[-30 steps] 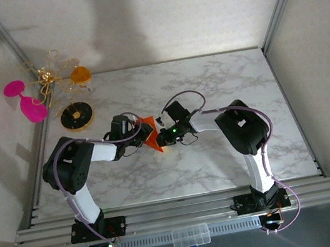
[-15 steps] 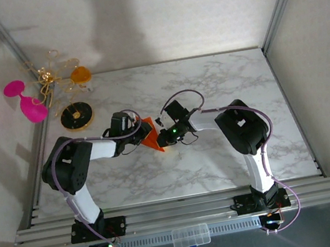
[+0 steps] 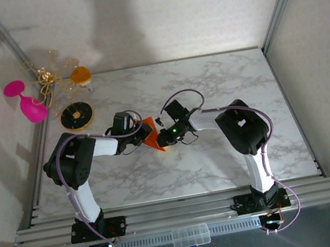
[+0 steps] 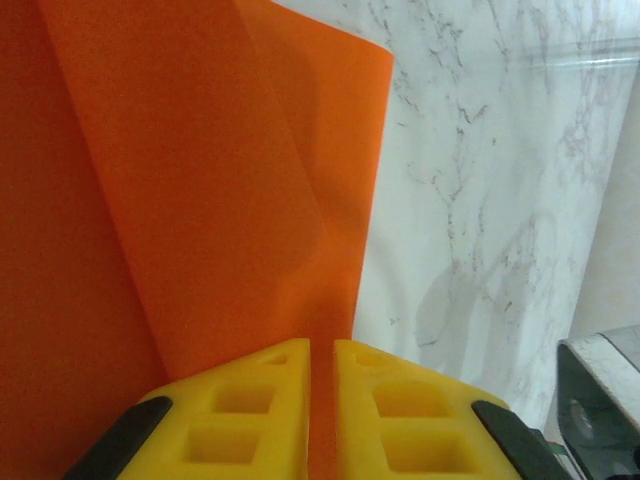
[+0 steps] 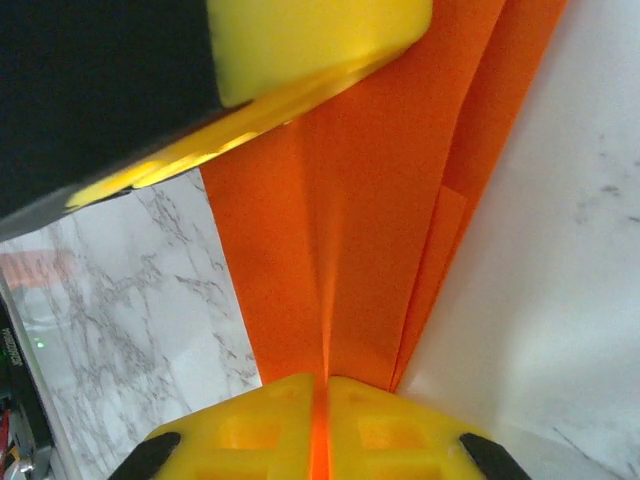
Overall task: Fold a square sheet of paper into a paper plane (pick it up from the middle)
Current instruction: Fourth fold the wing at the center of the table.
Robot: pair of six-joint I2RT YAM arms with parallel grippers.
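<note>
My left pincer [image 4: 320, 352] is slightly open over an edge of the orange paper [image 4: 200, 200]. My right pincer [image 5: 322, 388] is pinched on a crease from the opposite side. I see the paper as a creased, pointed shape between the two, near the middle of the marble surface [image 3: 208, 78]; I can't tell whether it touches.
</note>
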